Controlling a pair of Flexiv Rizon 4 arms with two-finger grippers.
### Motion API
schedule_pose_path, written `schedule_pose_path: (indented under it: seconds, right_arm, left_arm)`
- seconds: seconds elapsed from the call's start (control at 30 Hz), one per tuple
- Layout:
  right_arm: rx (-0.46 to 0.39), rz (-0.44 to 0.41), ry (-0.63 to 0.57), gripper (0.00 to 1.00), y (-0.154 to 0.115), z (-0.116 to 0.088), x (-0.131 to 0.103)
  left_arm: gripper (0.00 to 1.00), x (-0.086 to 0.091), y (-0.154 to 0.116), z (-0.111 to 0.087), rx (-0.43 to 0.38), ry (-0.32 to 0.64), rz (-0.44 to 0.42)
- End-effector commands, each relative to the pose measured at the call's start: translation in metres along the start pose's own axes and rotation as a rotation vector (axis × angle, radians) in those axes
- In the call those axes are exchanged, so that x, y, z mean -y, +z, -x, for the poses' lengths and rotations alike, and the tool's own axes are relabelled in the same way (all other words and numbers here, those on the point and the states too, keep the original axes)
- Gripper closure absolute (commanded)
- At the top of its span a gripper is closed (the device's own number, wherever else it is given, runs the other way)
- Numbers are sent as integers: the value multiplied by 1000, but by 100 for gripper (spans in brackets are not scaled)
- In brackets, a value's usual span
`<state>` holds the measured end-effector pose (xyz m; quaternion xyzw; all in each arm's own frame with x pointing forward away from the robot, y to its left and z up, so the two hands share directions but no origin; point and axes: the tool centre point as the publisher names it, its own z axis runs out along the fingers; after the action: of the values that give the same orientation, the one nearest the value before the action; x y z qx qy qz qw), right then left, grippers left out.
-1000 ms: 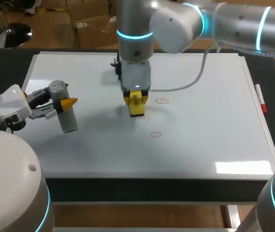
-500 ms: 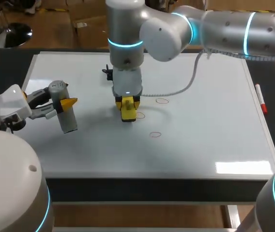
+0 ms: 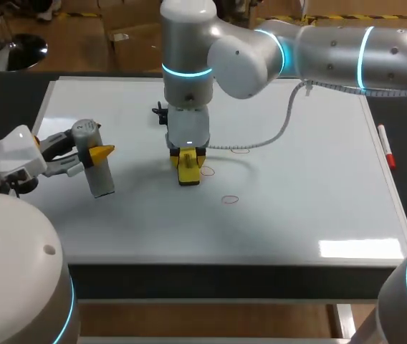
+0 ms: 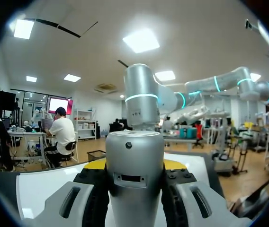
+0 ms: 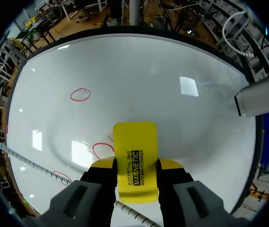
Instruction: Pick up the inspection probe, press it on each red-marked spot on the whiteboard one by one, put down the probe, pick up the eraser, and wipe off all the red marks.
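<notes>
Your right gripper (image 5: 135, 164) clamps eraser (image 5: 134, 142) between fingers, red mark (image 5: 101, 150) just ahead of one finger; your left gripper (image 4: 134, 164) grips probe (image 4: 134, 189).

Three red marks (image 3: 230, 200), one probe (image 3: 97, 168), one eraser (image 3: 188, 170), one marker (image 3: 385, 145), one whiteboard (image 3: 311, 201).

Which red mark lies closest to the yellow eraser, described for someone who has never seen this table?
On the large white whiteboard, find the right gripper holding the yellow block eraser near the middle. The red oval outline you want lies right beside that eraser. The farther red oval and the nearer red oval both lie clear of it.
</notes>
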<state>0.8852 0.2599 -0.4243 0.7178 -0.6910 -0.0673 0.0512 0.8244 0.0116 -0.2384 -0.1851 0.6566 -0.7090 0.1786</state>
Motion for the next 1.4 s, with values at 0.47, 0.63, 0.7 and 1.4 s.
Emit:
schedule_pose_path:
  seconds: [0.47, 0.63, 0.7, 1.4]
  right_arm:
    - [-8, 8, 45, 100, 1, -28, -6]
    - [-13, 11, 59, 100, 1, -39, -11]
    - [-14, 13, 62, 100, 2, -45, -12]
    - [-33, 19, 105, 100, -11, -77, -21]
  left_arm:
    - [100, 1, 0, -1, 2, 1, 0]
    - [100, 1, 0, -1, 2, 1, 0]
    - [100, 1, 0, -1, 2, 1, 0]
    - [100, 1, 0, -1, 2, 1, 0]
